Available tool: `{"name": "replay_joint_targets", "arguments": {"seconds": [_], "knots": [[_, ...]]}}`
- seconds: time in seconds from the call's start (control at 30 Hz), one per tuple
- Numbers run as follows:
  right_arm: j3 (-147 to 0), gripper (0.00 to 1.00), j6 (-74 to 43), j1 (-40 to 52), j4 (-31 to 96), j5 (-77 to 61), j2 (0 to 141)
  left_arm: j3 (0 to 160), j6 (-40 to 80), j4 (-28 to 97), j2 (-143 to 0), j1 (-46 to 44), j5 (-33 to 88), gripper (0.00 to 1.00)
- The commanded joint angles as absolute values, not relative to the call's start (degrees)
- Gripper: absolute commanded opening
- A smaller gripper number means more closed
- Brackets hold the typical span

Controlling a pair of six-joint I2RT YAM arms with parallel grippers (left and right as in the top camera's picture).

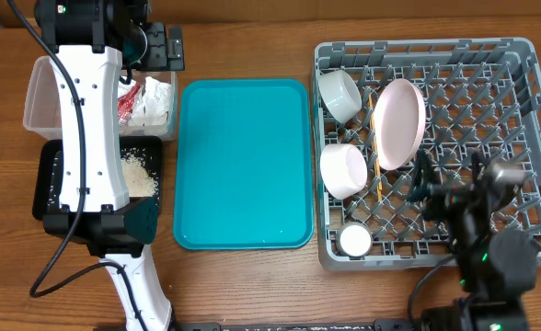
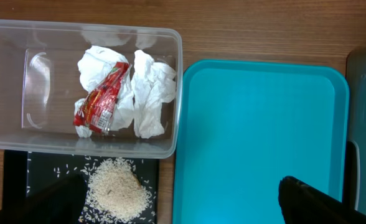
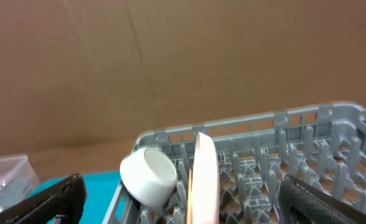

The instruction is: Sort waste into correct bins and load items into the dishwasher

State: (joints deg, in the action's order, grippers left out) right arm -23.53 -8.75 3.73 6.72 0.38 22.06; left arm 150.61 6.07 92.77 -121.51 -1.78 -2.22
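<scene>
Wrapper (image 2: 102, 99) and crumpled paper (image 2: 152, 93) are lying in the clear tub (image 2: 2, 81) by the table's far left corner, with rice (image 2: 114, 190) in the black tray (image 2: 40, 165) just beside it. The left gripper (image 2: 180, 183), the nearer one, is hovering above them with jaws spread wide. The right gripper (image 3: 183, 183) is gaping likewise over the dish rack (image 3: 307, 118).

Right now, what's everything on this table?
Clear tub: one, far left.
Wrapper: one, red-and-white, in tub.
Paper: crumpled wads, white, in tub.
Black tray: one, beside tub.
Rice: white heap, on black tray.
Teal tray: one, middle.
Rack: one, grey, right.
Bowls: two, white, in rack.
Plate: one, pinkish, upright in rack.
Cup: one, white, rack corner.
Chopsticks: count unclear, wooden, in rack beside plate.
Left gripper: one, black, open, near tub.
Right gripper: one, black, open, over rack.
</scene>
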Motion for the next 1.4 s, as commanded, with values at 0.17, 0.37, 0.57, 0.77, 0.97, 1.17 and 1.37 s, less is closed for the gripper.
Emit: {"name": "replay_joint_targets", "arguments": {"seconds": [0.17, 0.37, 0.57, 0.77, 0.97, 1.17, 1.37], "knots": [[-6.5, 1.00, -8.7, 3.3, 0.2, 0.3, 7.7, 151.6, 6.9, 92.6, -120.6, -1.9, -2.5, 1.00], [-3.0, 1.00, -8.7, 3.3, -2.7, 0.3, 3.8, 151.6, 6.9, 92.6, -120.6, -1.9, -2.5, 1.00], [-0.4, 1.00, -8.8, 3.3, -9.1, 0.3, 0.1, 151.6, 6.9, 92.6, -120.6, -1.9, -2.5, 1.00], [-0.4, 1.00, -8.8, 3.4, -1.3, 0.3, 0.1, 151.6, 6.8, 92.6, -120.6, -1.9, -2.5, 1.00], [-0.4, 1.00, -8.8, 3.4, 4.8, -0.1, 0.1, 151.6, 6.9, 92.6, -120.6, -1.9, -2.5, 1.00], [-0.4, 1.00, -8.7, 3.3, 4.8, -0.1, 0.1, 151.6, 6.9, 92.6, -120.6, -1.9, -2.5, 1.00], [-0.4, 1.00, -8.8, 3.3, 4.8, -0.1, 0.2, 151.6, 6.9, 92.6, -120.6, -1.9, -2.5, 1.00]]}}
